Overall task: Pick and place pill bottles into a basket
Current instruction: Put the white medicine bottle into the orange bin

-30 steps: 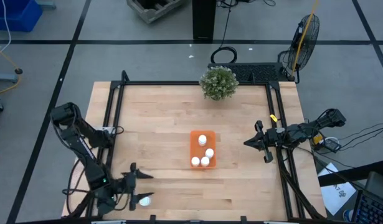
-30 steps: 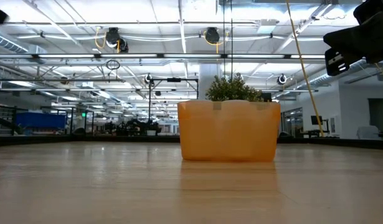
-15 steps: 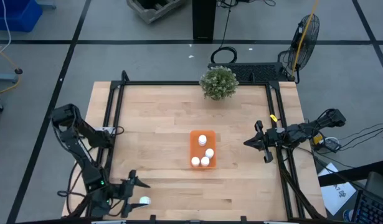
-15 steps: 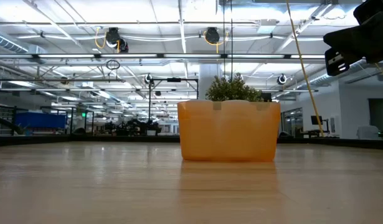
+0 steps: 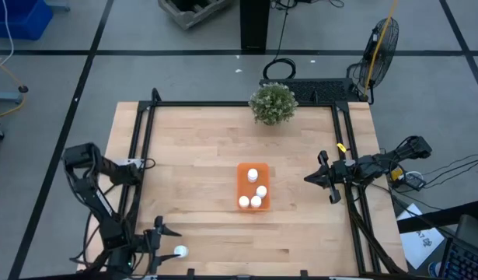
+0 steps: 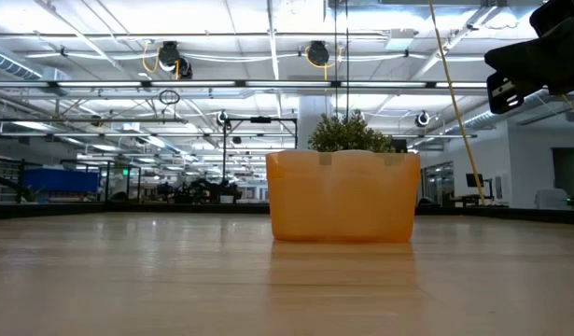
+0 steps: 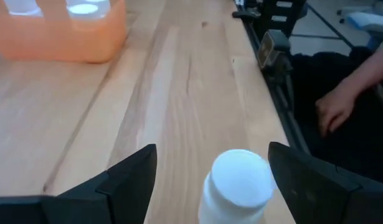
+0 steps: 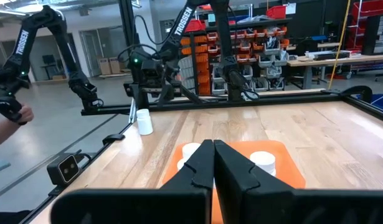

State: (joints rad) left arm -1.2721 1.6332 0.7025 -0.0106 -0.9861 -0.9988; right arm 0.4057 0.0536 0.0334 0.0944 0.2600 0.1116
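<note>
We see the left gripper (image 5: 167, 242) at the table's (image 5: 192, 155) near left corner, its jaws spread wide. One pill bottle (image 7: 236, 186) stands upright between the two fingers (image 7: 126, 180) in the left wrist view, touching neither, its white cap closer to one finger than the other. From above, that bottle (image 5: 179, 251) sits just beside the fingertips, well apart from the basket (image 5: 243, 185). Four more bottles (image 5: 252, 174) stand inside the orange basket near the table's middle. The right gripper (image 5: 311, 178) waits at the right edge, fingers pressed together on nothing. In the right wrist view we read "TROSSEN" in white letters on the left arm (image 8: 182, 23). A person's hand (image 7: 333, 109) shows beyond the table edge.
</note>
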